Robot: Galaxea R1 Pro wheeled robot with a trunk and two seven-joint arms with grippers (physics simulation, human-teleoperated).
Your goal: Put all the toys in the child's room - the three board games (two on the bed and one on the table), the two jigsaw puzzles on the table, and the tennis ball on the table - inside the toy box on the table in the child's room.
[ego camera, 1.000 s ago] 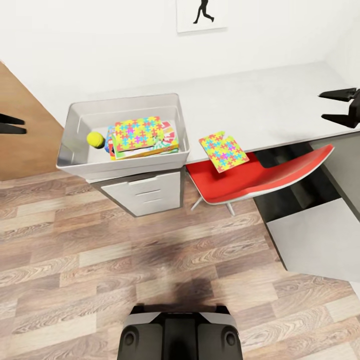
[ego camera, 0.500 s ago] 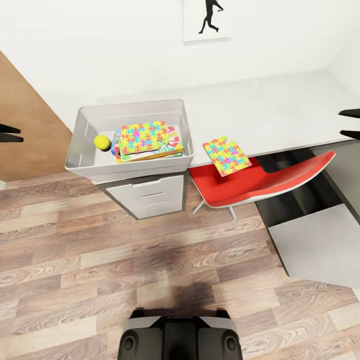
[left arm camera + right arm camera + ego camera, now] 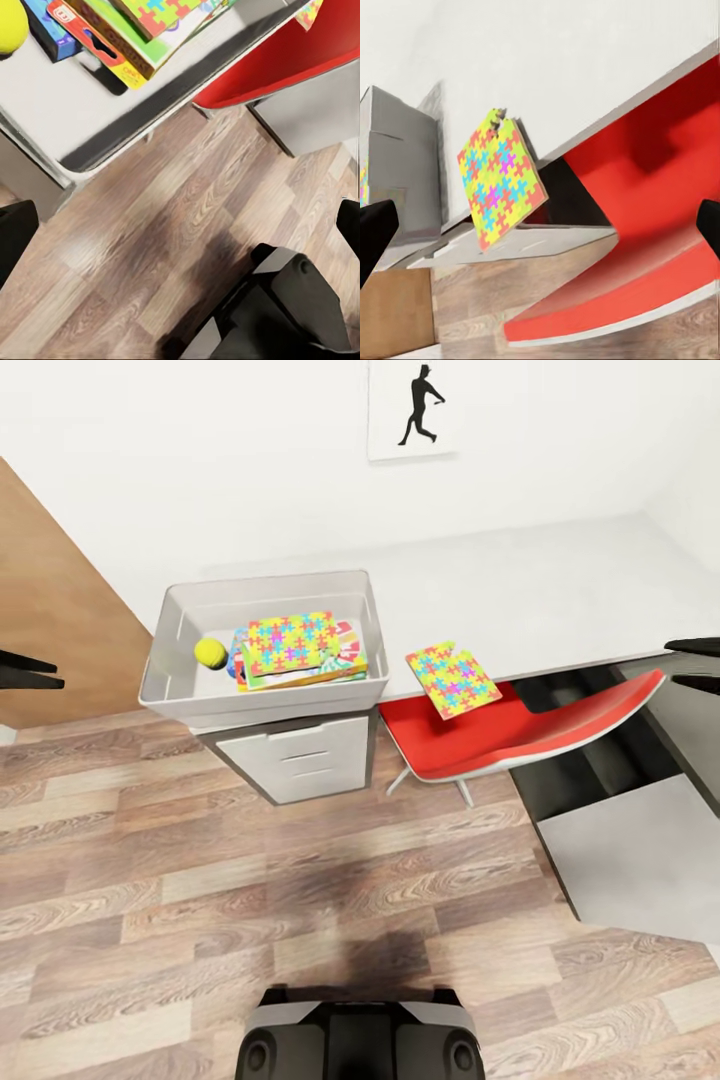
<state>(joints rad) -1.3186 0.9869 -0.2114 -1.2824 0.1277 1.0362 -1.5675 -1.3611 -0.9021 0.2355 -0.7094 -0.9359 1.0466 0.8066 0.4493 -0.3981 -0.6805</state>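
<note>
The toy box (image 3: 262, 650) sits at the bench's (image 3: 560, 585) left end, at about 11 o'clock from the robot base (image 3: 360, 1042), and holds the tennis ball (image 3: 210, 652) beside a stack of board games topped by a jigsaw puzzle (image 3: 291, 641). The one toy outside is the second jigsaw puzzle (image 3: 452, 678), at 12 to 1 o'clock, lying on the bench's front edge with a corner overhanging above the red chair (image 3: 520, 725).

The left gripper (image 3: 28, 670) and right gripper (image 3: 700, 664) are at the head view's edges, fingers spread wide with nothing between them.

The risk is that overhang: a push from above or a glancing finger could tip the puzzle onto the chair or floor. The chair also crowds any approach from below the edge.
</note>
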